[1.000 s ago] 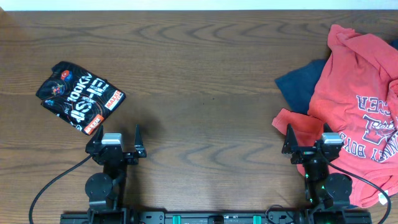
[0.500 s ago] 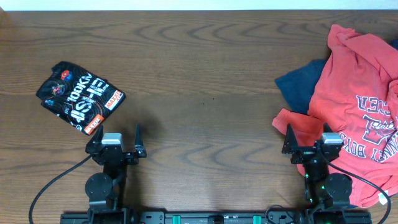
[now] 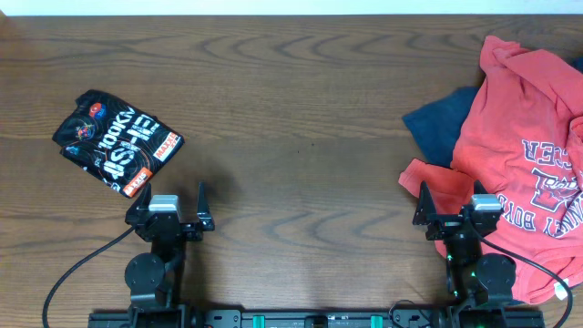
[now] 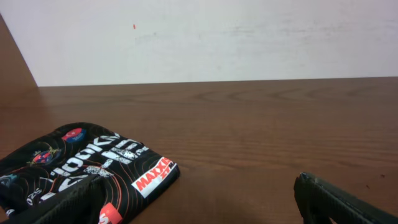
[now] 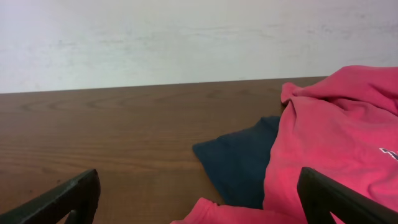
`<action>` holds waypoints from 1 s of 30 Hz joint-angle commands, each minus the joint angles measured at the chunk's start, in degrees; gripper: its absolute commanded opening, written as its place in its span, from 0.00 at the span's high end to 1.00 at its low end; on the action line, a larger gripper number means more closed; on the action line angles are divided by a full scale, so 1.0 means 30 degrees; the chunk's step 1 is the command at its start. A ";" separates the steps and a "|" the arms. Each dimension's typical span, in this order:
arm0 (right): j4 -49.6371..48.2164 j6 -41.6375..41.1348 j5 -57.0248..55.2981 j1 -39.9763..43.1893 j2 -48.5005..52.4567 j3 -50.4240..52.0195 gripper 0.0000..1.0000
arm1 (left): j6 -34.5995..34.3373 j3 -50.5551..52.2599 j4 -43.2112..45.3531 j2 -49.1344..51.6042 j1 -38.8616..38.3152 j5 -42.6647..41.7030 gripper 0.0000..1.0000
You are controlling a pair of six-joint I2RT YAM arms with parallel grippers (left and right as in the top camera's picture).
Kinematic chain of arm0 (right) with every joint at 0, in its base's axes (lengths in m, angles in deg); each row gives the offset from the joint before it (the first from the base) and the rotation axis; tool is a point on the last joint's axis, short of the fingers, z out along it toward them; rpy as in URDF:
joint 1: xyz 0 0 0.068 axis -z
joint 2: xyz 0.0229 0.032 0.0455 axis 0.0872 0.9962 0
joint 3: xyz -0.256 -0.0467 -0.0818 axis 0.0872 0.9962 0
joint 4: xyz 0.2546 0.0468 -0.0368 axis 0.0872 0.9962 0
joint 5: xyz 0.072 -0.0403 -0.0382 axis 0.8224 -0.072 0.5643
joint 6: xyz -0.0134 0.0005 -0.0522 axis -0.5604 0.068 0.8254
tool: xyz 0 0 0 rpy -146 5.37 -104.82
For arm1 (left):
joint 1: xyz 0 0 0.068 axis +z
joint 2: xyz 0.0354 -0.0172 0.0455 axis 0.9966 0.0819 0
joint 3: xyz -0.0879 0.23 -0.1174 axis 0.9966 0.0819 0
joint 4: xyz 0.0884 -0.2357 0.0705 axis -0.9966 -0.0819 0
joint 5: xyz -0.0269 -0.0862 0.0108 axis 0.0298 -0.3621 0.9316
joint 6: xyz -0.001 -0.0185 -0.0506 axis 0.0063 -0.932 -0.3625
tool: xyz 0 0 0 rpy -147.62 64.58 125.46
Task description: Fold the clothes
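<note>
A crumpled coral-red T-shirt (image 3: 519,155) with navy-and-white lettering lies at the table's right end, partly over a navy shirt (image 3: 442,128). Both show in the right wrist view, the red T-shirt (image 5: 336,137) beside the navy shirt (image 5: 242,162). A black printed shirt (image 3: 118,141) lies folded at the left and appears again in the left wrist view (image 4: 81,162). My left gripper (image 3: 168,196) stands open just in front of the black shirt, holding nothing (image 4: 199,208). My right gripper (image 3: 453,196) stands open over the red shirt's near sleeve, empty (image 5: 199,202).
The brown wooden table (image 3: 301,137) spans the view between the two piles. A pale wall (image 4: 217,37) rises behind its far edge. Black cables (image 3: 64,273) run from both grippers outward to the sides.
</note>
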 commanded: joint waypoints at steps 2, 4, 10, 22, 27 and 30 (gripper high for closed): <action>0.0051 0.0226 0.0146 -0.0029 -0.0007 0.0022 0.01 | 0.0313 0.0255 -0.0721 -0.0102 0.0029 -0.0204 0.02; 0.0044 0.0044 0.0175 -0.0029 -0.0007 0.0022 0.01 | 0.0321 0.0255 -0.0714 -0.0095 0.0036 -0.0197 0.02; 0.0393 -0.0619 0.0357 -0.0029 0.0022 -0.0335 0.01 | -0.3016 -0.0364 -0.1603 0.0073 0.0036 -0.0211 0.02; 0.5785 -0.0634 -0.1435 -0.0029 0.5778 -0.6288 0.01 | -0.4685 -0.8153 -0.8342 0.6309 0.0036 -0.1151 0.02; 0.8335 -0.0627 -0.1435 -0.0029 1.1096 -1.0076 0.01 | -0.4685 -1.1570 -1.1358 1.0805 0.0036 -0.1158 0.02; 1.0324 -0.0619 -0.1428 -0.0029 1.4557 -1.2327 0.01 | -0.4692 -1.2808 -1.2371 1.2852 0.0036 -0.1166 0.02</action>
